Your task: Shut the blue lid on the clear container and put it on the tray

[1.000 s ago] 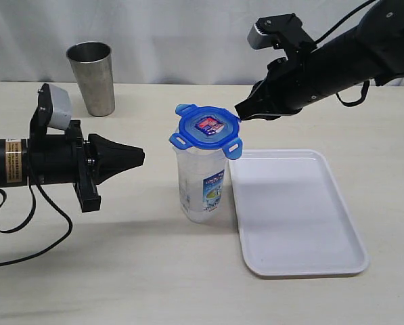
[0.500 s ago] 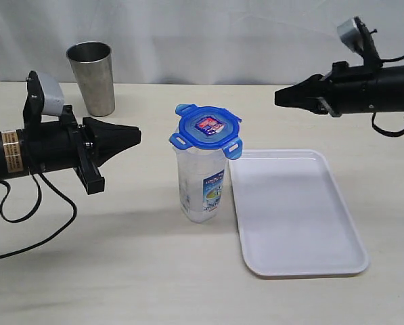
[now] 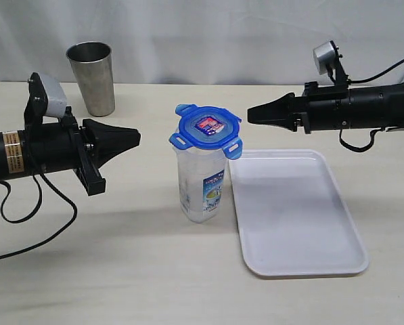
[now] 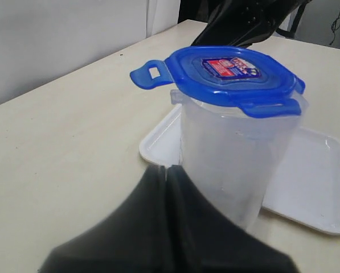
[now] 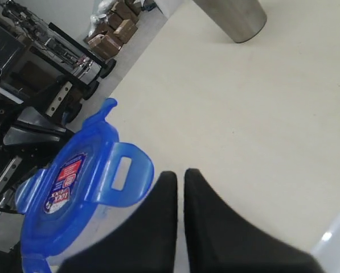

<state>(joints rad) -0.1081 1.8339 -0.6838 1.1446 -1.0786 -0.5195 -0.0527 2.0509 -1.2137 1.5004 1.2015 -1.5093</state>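
The clear container (image 3: 202,186) stands upright on the table just left of the tray (image 3: 296,217). The blue lid (image 3: 208,128) sits on its mouth with flaps sticking out. My left gripper (image 3: 138,137) is shut and empty, level with the lid and apart from it on the left. My right gripper (image 3: 250,114) is shut and empty, a short way right of the lid. In the left wrist view the lid (image 4: 229,74) tops the container (image 4: 238,159) beyond the gripper (image 4: 165,168). The right wrist view has the lid (image 5: 78,187) beside the gripper (image 5: 180,173).
A grey steel tumbler (image 3: 91,78) stands at the back left, also in the right wrist view (image 5: 232,17). A white curtain backs the table. The tray (image 4: 323,182) lies empty behind the container in the left wrist view.
My right arm swung away to the right, levelled out, then came back left toward the lid. The left arm rose slightly. Lid and container stayed put.
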